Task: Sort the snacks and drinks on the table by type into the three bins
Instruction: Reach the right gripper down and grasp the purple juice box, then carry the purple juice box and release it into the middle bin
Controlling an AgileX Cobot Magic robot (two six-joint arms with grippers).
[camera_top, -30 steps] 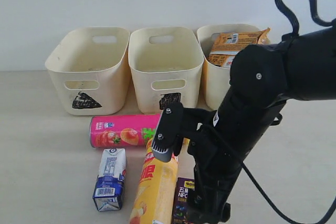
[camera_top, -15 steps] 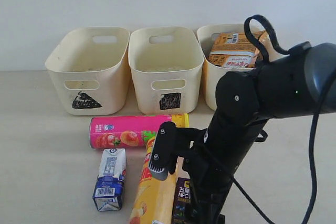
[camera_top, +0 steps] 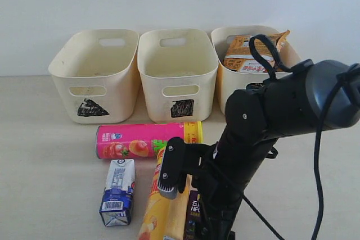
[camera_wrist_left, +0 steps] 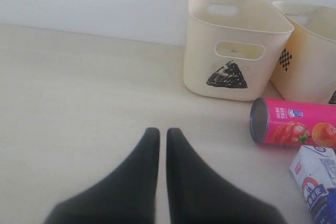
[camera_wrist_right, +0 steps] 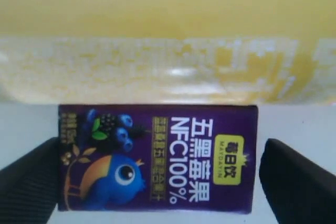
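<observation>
The right gripper [camera_wrist_right: 158,153] stands with its jaws wide apart, one finger off either end of the dark purple carton [camera_wrist_right: 173,182]. This carton lies flat on the table [camera_wrist_right: 294,124], just beside the yellow-orange chip tube [camera_wrist_right: 157,51]. The left gripper [camera_wrist_left: 158,142] has its fingers pressed together above bare tabletop, holding nothing.

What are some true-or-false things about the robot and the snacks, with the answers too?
1. The pink chip tube lies on its side. True.
2. The orange bag is on the table. False: it is in the right-hand bin.
3. The open right end effector has a finger on each side of the purple carton. True.
4. The left end effector is wide open. False: it is shut and holds nothing.
</observation>
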